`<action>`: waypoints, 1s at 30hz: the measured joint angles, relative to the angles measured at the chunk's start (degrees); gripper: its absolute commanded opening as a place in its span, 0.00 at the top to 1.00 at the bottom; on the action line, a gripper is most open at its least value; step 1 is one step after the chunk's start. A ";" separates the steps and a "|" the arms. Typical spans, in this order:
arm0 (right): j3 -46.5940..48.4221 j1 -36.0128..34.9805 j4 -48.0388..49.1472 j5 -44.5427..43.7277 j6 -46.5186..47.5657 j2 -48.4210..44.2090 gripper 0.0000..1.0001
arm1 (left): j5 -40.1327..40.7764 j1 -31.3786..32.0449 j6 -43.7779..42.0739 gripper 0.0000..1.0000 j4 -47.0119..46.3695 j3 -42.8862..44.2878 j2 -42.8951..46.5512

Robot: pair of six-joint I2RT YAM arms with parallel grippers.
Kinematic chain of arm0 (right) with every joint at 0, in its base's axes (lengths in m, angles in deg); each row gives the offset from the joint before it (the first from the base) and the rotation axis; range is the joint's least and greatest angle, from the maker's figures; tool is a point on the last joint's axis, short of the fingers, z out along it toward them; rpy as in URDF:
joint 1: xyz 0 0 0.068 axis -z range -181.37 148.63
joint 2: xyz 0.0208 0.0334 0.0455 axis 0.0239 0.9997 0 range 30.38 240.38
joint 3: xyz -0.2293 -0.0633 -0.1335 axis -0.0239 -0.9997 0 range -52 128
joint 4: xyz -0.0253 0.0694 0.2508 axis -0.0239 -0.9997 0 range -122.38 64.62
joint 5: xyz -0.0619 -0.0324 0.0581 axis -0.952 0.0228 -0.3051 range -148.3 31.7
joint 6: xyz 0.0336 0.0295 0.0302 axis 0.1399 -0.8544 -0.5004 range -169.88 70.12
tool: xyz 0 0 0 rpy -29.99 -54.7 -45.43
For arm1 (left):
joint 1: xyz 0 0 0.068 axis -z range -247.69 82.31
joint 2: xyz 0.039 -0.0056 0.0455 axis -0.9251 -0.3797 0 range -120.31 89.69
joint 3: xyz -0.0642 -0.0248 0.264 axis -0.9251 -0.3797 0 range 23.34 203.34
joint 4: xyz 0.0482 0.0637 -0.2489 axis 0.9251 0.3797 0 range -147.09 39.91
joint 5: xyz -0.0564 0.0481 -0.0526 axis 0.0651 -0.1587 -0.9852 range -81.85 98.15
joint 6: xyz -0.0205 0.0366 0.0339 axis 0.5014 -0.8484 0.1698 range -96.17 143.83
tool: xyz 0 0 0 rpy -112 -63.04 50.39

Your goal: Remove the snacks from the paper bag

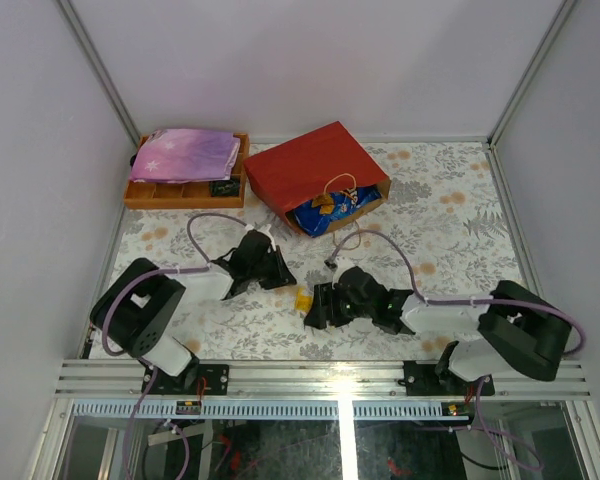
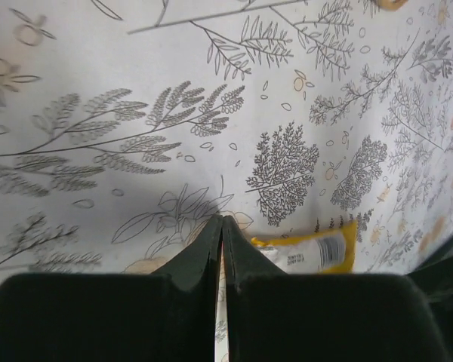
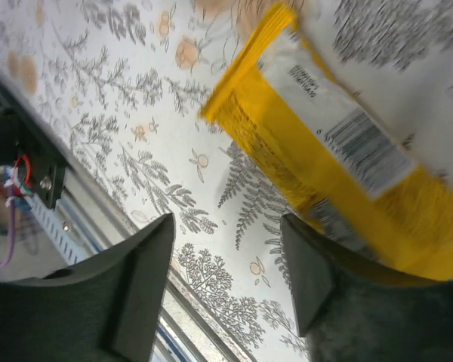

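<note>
Right gripper (image 3: 226, 226) low over the table (image 1: 460, 230) near the front edge, jaws parted and gripping nothing. Yellow packet (image 3: 340, 151) flat on the table just beyond, running behind one finger in the wrist view but not pinched between the two. Left gripper (image 2: 223, 222) close by on the other side, clenched on nothing, tips pressed together and aimed down at the table, with the same packet just beside them. Counts as one snack out, lying free between the two grippers. Farther back, red paper bag (image 1: 310, 170) on its side, mouth turned toward the arms, cord handle looped over the opening. Blue chip bag (image 1: 330, 212) wedged in that mouth, partly poking out but mostly inside, so not yet removed. Cannot tell about further small packets deeper in, interior hidden behind the chip bag. Judging by this, early in the job: one small snack done, the big one and anything behind it left. At the far left, orange tray (image 1: 135, 197) with a starry pouch (image 1: 185, 155) draped over it, just beside the bag's left corner, well away from its mouth, and no part of the job.
</note>
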 measured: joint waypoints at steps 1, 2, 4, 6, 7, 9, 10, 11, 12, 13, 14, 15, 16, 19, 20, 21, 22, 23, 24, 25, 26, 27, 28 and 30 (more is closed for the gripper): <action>1.60 0.00 -4.24 -1.79 1.81 -1.81 0.24 | 0.68 -0.02 -0.68 0.93 1.84 0.28 1.03; 3.15 0.02 -7.87 -3.32 3.32 -3.50 0.21 | 1.40 -0.02 -1.31 0.81 3.50 0.42 2.45; 5.60 0.13 -12.76 -5.35 5.68 -6.54 0.19 | 1.97 -0.04 -2.69 0.56 6.03 0.52 6.25; 7.45 0.24 -16.92 -6.67 7.74 -10.23 0.18 | 1.95 -0.07 -4.11 0.42 7.61 0.59 10.47; 7.85 0.37 -18.43 -7.19 8.37 -12.24 0.18 | 1.79 -0.07 -4.50 0.37 8.00 0.66 12.11; 7.93 0.76 -21.20 -7.76 8.83 -16.13 0.20 | 0.92 -0.07 -4.70 0.31 8.26 0.74 15.30; 7.80 1.09 -22.82 -8.37 8.81 -18.36 0.21 | 0.24 -0.07 -4.63 0.30 8.26 0.76 16.37; 7.41 1.64 -24.00 -8.74 8.63 -20.65 0.22 | -0.22 -0.07 -4.55 0.30 8.28 0.74 16.98; 6.69 2.40 -24.96 -9.03 8.31 -22.91 0.23 | -0.96 -0.07 -4.37 0.30 8.28 0.72 17.49; 5.86 3.23 -25.73 -9.25 7.93 -24.85 0.25 | -1.36 -0.07 -4.17 0.30 8.31 0.68 17.75; 4.44 4.55 -26.32 -9.40 7.41 -27.10 0.26 | -1.81 -0.07 -3.89 0.31 8.22 0.44 17.99; 2.93 6.01 -26.97 -9.51 6.84 -29.09 0.27 | -2.23 -0.07 -3.45 0.32 8.20 -0.04 18.27; 1.03 8.00 -27.56 -9.44 6.21 -31.06 0.29 | -2.64 -0.07 -2.86 0.33 8.17 -1.09 18.49; -3.98 13.57 -28.89 -8.37 4.59 -34.21 0.35 | -3.15 -0.07 -1.97 0.46 8.07 -2.58 18.53; -5.03 14.62 -29.03 -8.02 4.17 -34.27 0.38 | -3.39 -0.07 -1.60 0.49 8.02 -3.28 18.40; -6.14 15.58 -28.76 -7.28 3.58 -33.83 0.41 | -3.56 -0.07 -1.36 0.52 7.93 -3.82 18.23; -7.08 16.13 -28.00 -6.56 2.97 -32.81 0.44 | -3.80 -0.07 -0.94 0.53 7.56 -4.50 17.97; -7.67 16.41 -27.17 -5.81 2.54 -31.61 0.45 | -4.02 -0.07 -0.55 0.54 7.17 -5.18 17.64; -8.33 16.74 -25.83 -5.09 1.90 -29.88 0.46 | -4.28 -0.07 -0.22 0.55 6.75 -5.84 17.27; -8.96 17.07 -24.02 -4.07 1.09 -27.89 0.47 | -4.59 -0.07 0.35 0.56 6.23 -6.47 16.81; -9.46 17.44 -22.47 -3.56 0.39 -26.21 0.47 | -4.87 -0.07 0.79 0.56 5.64 -7.02 16.37; -10.01 18.03 -19.54 -2.29 -0.72 -24.41 0.48 | -5.20 -0.07 1.25 0.57 4.92 -7.58 15.91; -10.19 18.45 -16.94 -1.84 -1.46 -22.91 0.49 | -5.51 -0.07 1.73 0.58 4.24 -7.91 15.47; -10.56 18.97 -12.20 -0.46 -3.04 -19.96 0.49 | -6.40 -0.07 2.73 0.60 2.27 -8.66 14.14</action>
